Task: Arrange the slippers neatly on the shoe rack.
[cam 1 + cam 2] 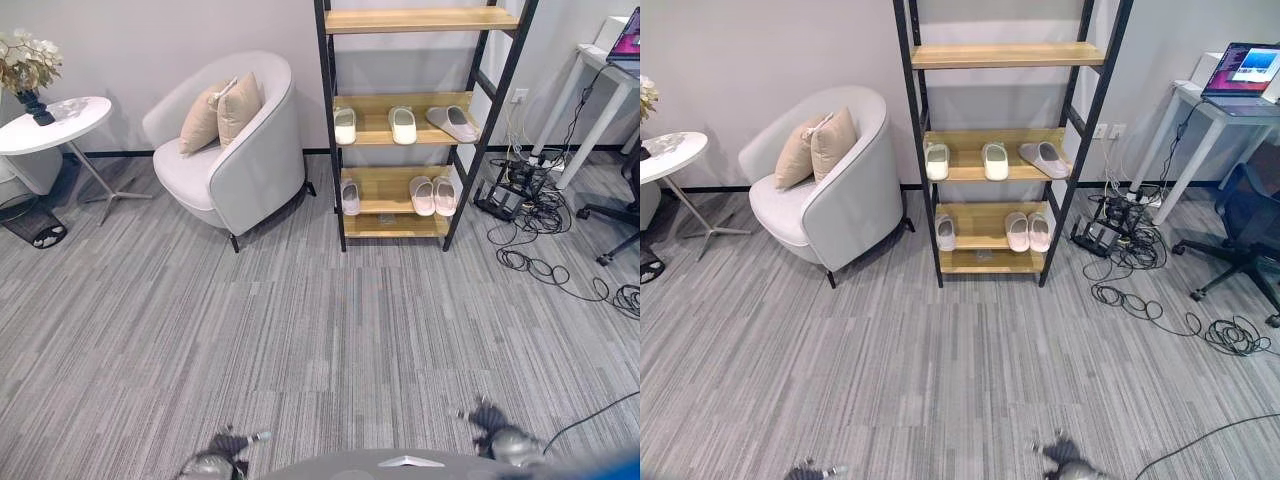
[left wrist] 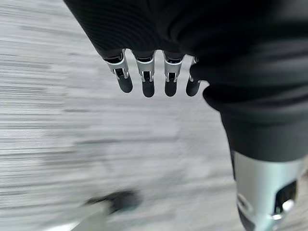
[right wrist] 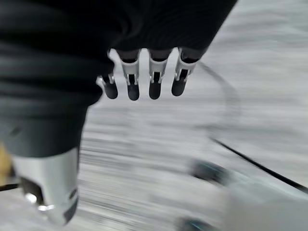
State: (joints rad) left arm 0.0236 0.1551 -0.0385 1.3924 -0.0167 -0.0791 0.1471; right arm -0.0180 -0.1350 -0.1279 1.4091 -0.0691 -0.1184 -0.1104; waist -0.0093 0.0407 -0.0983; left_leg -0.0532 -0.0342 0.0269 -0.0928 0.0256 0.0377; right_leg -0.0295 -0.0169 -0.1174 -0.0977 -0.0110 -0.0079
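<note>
Left eye view shows the slippers on the shoe rack (image 1: 333, 120): on the middle shelf two white slippers (image 1: 345, 126) point outward and a grey slipper (image 1: 452, 123) lies askew, so I judge this one needs straightening. On the lower shelf a pink pair (image 1: 433, 195) sits together and one grey slipper (image 1: 351, 197) stands apart. An armchair (image 1: 235, 150) is beside the rack. My left robot hand (image 2: 147, 79) and right robot hand (image 3: 142, 82) hang relaxed over the carpet, empty, because the rack is well apart from me.
</note>
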